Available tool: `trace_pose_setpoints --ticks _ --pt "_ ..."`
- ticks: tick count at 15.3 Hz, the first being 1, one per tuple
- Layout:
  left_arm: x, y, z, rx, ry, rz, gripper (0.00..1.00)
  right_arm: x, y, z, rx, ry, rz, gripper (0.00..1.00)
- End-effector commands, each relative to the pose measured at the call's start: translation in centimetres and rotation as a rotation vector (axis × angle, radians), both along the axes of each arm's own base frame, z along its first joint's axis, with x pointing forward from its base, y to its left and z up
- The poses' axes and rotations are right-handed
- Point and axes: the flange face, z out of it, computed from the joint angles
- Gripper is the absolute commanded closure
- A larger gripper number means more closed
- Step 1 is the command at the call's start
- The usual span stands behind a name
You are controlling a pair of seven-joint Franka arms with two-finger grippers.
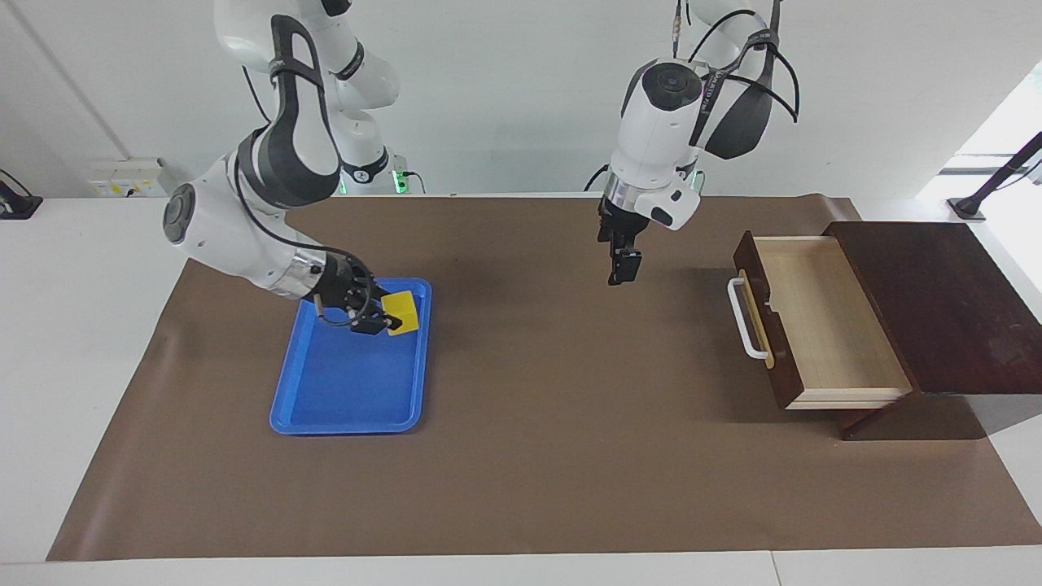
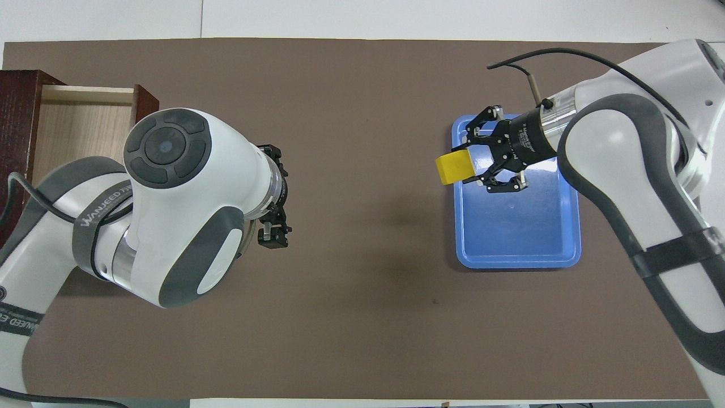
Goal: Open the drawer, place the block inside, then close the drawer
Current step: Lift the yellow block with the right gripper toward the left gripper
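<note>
The block (image 1: 400,312) (image 2: 454,168), a small yellow cube, hangs in the air with my right gripper (image 1: 387,319) (image 2: 467,164) shut on it. It is over the edge of the blue tray (image 1: 350,391) (image 2: 515,238) that faces the middle of the table. The drawer (image 1: 822,317) (image 2: 79,127) stands pulled open at the left arm's end, showing a bare pale wood inside and a white handle (image 1: 745,319). My left gripper (image 1: 620,268) (image 2: 273,238) hangs open over the brown mat between tray and drawer, holding nothing.
The dark brown cabinet (image 1: 936,301) (image 2: 17,113) sits at the left arm's end of the table. A brown mat (image 1: 570,456) covers the tabletop. The left arm's big white elbow (image 2: 170,198) hides part of the drawer in the overhead view.
</note>
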Motion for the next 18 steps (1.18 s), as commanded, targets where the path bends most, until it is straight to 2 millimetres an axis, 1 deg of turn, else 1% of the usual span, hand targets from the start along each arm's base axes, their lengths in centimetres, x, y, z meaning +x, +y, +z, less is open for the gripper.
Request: trace_pose_setpoints --ticks 1,2,3,4,5,6,7,8,9,12,18 --pt "0.3 -0.8 -0.7 -0.049 -0.027 0.073 0.0 0.1 4.7 0.4 0.034 0.0 -0.086 1.0" --pt "0.7 -1.2 -1.3 -0.066 -0.031 0.13 0.0 -0.3 7.0 0.6 0.034 0.007 -0.111 1.0" --pt "0.4 -2.3 -1.3 -0.087 -0.052 0.143 0.0 -0.6 8.3 0.5 0.042 0.024 -0.158 1.0" --pt "0.3 -3.1 -1.3 -0.101 -0.067 0.146 0.0 -0.6 9.0 0.6 0.055 0.029 -0.203 1.0" --pt "0.2 -4.0 -2.0 -0.11 -0.069 0.144 0.0 -1.0 10.1 0.3 0.054 0.029 -0.202 1.0" --pt "0.1 -5.3 -2.4 -0.129 -0.083 0.142 0.0 -1.7 11.5 -0.2 0.051 0.033 -0.194 1.0" --pt "0.3 -6.2 -3.3 -0.143 -0.087 0.159 0.0 -1.9 12.1 -0.4 0.049 0.028 -0.218 1.0" --pt "0.1 -6.8 -3.4 -0.153 -0.096 0.152 0.0 -2.1 12.7 -0.7 0.048 0.028 -0.236 1.0" --pt "0.4 -6.9 -3.0 -0.163 -0.106 0.151 0.0 -2.5 13.2 -1.1 0.047 0.039 -0.237 1.0" --pt "0.7 -7.1 -2.9 -0.172 -0.118 0.145 0.0 -3.0 13.3 -1.5 0.069 0.075 -0.246 1.0" --pt "0.8 -7.2 -3.2 -0.191 -0.143 0.141 0.0 -3.1 13.4 -1.6 0.069 0.082 -0.247 1.0"
